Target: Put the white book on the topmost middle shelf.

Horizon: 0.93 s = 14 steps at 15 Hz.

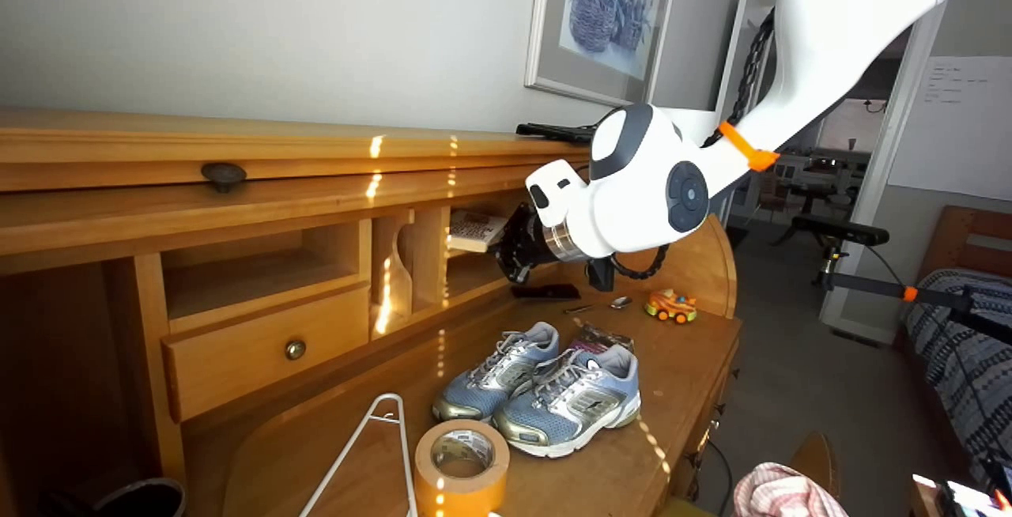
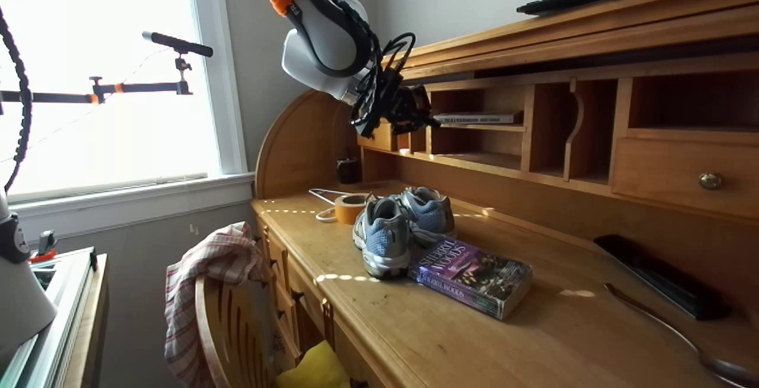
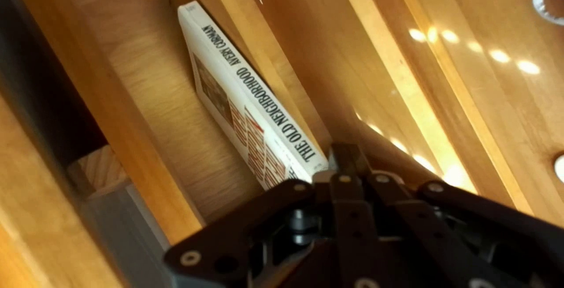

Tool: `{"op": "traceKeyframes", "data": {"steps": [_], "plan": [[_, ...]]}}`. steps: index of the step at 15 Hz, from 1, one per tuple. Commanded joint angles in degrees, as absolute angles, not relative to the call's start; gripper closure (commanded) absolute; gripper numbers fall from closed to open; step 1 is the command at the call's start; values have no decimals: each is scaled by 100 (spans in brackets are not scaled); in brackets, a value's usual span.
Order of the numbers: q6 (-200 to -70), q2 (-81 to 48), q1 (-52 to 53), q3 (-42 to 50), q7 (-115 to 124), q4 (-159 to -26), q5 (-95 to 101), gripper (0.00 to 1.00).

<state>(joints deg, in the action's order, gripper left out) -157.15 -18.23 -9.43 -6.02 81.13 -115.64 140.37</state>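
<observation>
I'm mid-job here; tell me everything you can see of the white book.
The white book looks like a thin paperback, closed. Its spine reads THE OLD NEIGHBORHOOD, AVERY CORMAN in dark print; the cover, face up, carries red lettering and a dark picture. It appears to lie flat on the wooden shelf, spine outward, near the front edge. The shut hand is right at one end, overlapping it in the wrist view; whether they touch, I can't tell.
</observation>
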Motion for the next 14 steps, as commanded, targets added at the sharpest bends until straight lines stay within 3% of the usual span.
{"op": "traceKeyframes", "data": {"steps": [1, 14], "plan": [[-15696, -2014, -862, -650, 8009, -11316, 14047, 100], [-15669, -2328, -759, -599, 7826, -10788, 13925, 100]]}}
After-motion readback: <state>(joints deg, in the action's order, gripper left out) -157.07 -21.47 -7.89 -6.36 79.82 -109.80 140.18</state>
